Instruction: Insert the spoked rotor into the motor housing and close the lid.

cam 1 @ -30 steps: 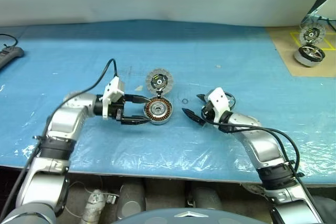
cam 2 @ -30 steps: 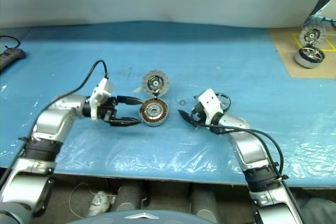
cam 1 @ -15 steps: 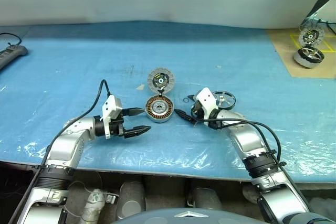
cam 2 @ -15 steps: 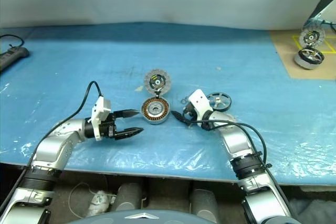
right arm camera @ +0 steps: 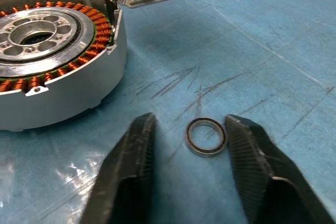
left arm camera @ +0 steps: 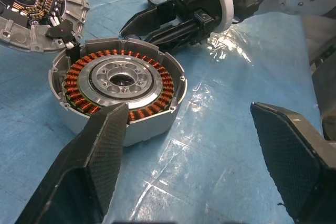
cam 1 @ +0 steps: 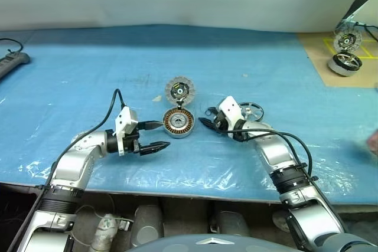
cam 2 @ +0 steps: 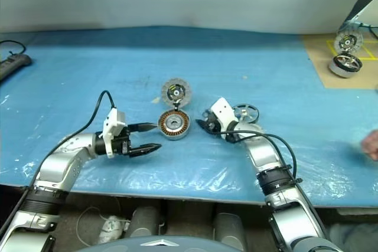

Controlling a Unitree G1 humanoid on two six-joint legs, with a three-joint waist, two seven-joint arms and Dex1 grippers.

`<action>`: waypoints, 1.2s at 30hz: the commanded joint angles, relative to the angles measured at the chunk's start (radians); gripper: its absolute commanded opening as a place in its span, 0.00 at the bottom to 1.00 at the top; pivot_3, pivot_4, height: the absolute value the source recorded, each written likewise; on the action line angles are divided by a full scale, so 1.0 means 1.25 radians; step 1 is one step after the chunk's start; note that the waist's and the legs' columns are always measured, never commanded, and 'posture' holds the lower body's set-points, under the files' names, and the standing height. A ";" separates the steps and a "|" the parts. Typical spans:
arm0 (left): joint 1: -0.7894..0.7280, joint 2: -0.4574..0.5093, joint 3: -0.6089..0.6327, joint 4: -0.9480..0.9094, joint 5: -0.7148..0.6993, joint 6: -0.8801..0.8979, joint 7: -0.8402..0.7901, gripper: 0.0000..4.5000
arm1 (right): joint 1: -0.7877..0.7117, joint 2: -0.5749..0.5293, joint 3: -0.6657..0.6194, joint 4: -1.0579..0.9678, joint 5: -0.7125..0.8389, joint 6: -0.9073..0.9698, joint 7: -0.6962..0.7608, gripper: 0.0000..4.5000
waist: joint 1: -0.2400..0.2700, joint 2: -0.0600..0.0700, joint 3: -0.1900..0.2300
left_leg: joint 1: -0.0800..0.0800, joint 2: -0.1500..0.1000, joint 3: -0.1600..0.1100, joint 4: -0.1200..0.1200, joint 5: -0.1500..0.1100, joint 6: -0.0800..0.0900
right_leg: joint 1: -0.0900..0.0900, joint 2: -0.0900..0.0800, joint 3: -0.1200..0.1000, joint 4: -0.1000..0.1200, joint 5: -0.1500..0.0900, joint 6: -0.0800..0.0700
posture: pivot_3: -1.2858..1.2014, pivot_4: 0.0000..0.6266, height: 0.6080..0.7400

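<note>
The motor housing (cam 1: pixel 178 123) stands open on the blue sheet, copper windings showing around a silver centre (left arm camera: pixel 118 85). Its lid (cam 1: pixel 179 90) lies just behind it, patterned face up. The spoked rotor (cam 1: pixel 251 111) lies flat to the right, behind my right wrist. My left gripper (cam 1: pixel 162 135) is open, level with the sheet, a short way left of the housing and holding nothing. My right gripper (right arm camera: pixel 190 121) sits low just right of the housing, its fingers (right arm camera: pixel 131 150) standing either side of a small metal ring (right arm camera: pixel 206 136) without clamping it.
A power strip (cam 1: pixel 12 63) lies at the far left. A brown board at the far right carries other motor parts (cam 1: pixel 344 63). A person's hand (cam 2: pixel 371 144) shows at the right edge. The sheet is crinkled near the front edge.
My left gripper has drawn back from the housing toward the near edge. My right gripper's fingers have narrowed around the small ring. A hand has appeared at the right edge.
</note>
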 commanded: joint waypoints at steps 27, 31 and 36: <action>0.029 0.024 0.033 -0.003 -0.015 -0.049 0.040 0.89 | -0.092 0.018 0.084 -0.202 0.117 0.193 0.135 0.25 | -0.002 0.000 0.000 | -0.001 0.001 0.000 -0.001 0.000 0.000 | -0.002 0.000 0.001 0.000 0.000 0.000 | 0.52 0.24 1.00; 0.049 0.032 0.032 -0.011 -0.008 -0.059 0.045 0.89 | -0.115 0.027 0.112 -0.157 0.092 0.163 0.157 0.25 | -0.001 0.000 0.000 | -0.002 0.000 0.000 -0.001 0.000 0.000 | -0.003 0.000 0.000 -0.001 0.000 0.000 | 0.52 0.24 1.00; 0.057 0.032 0.032 -0.023 -0.011 -0.054 0.054 0.89 | -0.117 0.029 0.127 -0.117 0.067 0.132 0.175 0.25 | 0.000 0.000 0.000 | -0.003 0.000 0.000 -0.001 0.000 0.000 | -0.003 0.000 0.000 -0.001 0.000 0.000 | 0.52 0.24 1.00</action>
